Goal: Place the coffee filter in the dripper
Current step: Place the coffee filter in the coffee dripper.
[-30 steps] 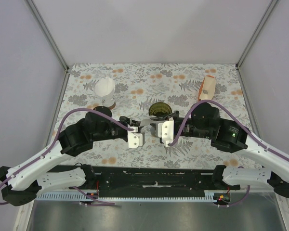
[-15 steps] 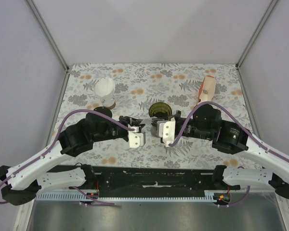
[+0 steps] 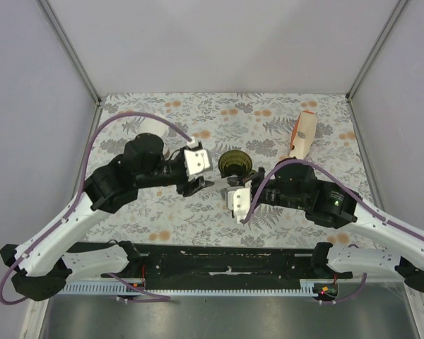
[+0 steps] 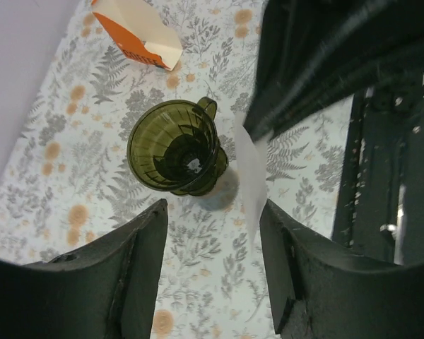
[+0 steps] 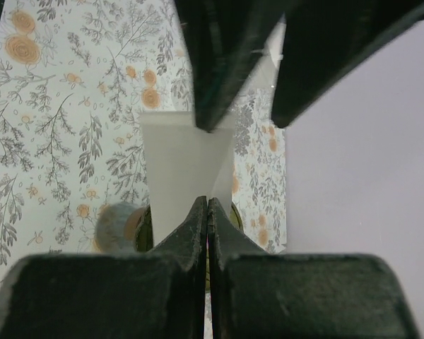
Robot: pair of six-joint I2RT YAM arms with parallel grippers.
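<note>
The right gripper [image 5: 207,212] has its fingers pinched tight on the lower edge of the coffee filter [image 5: 184,166], which stands up from them as a flat white sheet. It hangs in the air just on the near side of the dripper [image 3: 234,162] and is not inside it. The dripper sits upright and empty on the floral table [image 3: 283,215]. The left gripper [image 4: 212,233] hovers to the left of the dripper with its fingers spread, grasping nothing. A peach-and-orange packet [image 3: 304,134] lies at the far right.
</note>
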